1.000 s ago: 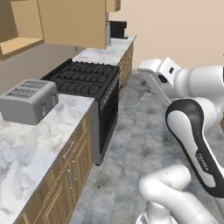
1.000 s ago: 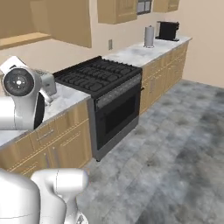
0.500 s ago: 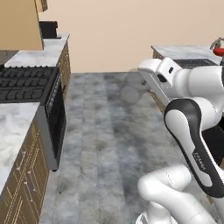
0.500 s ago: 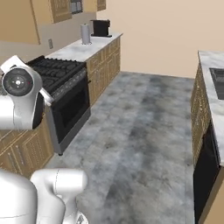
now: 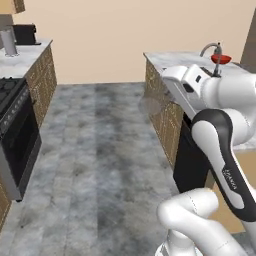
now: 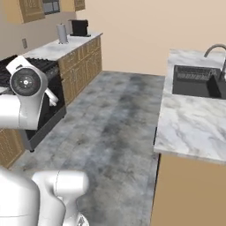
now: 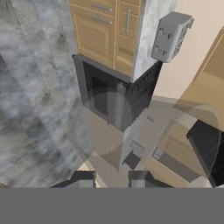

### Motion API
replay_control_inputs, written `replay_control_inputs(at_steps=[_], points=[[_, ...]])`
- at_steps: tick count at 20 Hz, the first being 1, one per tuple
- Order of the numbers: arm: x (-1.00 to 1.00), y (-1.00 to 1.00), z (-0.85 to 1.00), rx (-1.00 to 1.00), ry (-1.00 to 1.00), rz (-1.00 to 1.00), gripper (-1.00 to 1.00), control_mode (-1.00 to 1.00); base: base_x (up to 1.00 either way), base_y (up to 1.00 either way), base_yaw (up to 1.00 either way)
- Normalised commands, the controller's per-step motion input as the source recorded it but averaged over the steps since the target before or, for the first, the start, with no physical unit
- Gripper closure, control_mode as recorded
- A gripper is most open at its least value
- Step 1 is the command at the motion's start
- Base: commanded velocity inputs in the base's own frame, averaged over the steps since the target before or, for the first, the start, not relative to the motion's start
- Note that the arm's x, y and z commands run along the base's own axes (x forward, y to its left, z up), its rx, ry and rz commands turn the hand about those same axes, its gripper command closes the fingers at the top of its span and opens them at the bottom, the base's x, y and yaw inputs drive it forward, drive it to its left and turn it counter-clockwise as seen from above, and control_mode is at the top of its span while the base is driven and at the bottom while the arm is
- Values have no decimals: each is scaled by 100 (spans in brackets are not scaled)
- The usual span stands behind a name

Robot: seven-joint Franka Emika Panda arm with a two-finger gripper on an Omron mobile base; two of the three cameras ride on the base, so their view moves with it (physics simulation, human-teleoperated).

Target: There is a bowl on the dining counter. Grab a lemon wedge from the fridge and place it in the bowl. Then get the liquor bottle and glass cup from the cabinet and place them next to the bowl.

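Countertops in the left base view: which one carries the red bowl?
The dining counter on the right, bowl beside its tap; the left counter lacks one.

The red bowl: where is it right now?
In the left base view, the bowl sits upper right on the dining counter, beside the grey tap.

bowl (image 5: pixel 220 59): 1 | glass cup (image 7: pixel 124 127): 1 | sink (image 6: pixel 194 81): 1 | tap (image 6: pixel 216 51): 1 | toaster (image 7: pixel 169 36): 1 | stove (image 7: pixel 118 98): 1
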Motion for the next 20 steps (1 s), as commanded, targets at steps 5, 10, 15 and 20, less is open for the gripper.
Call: replay_control_inputs(at_steps=[5,10,15,20], points=[[0,0,0,0,0,0,100,100,-2,-100,0],[0,0,0,0,0,0,100,100,-2,-100,0],[0,0,0,0,0,0,100,100,0,-100,0],[0,0,0,0,0,0,100,100,0,-100,0]])
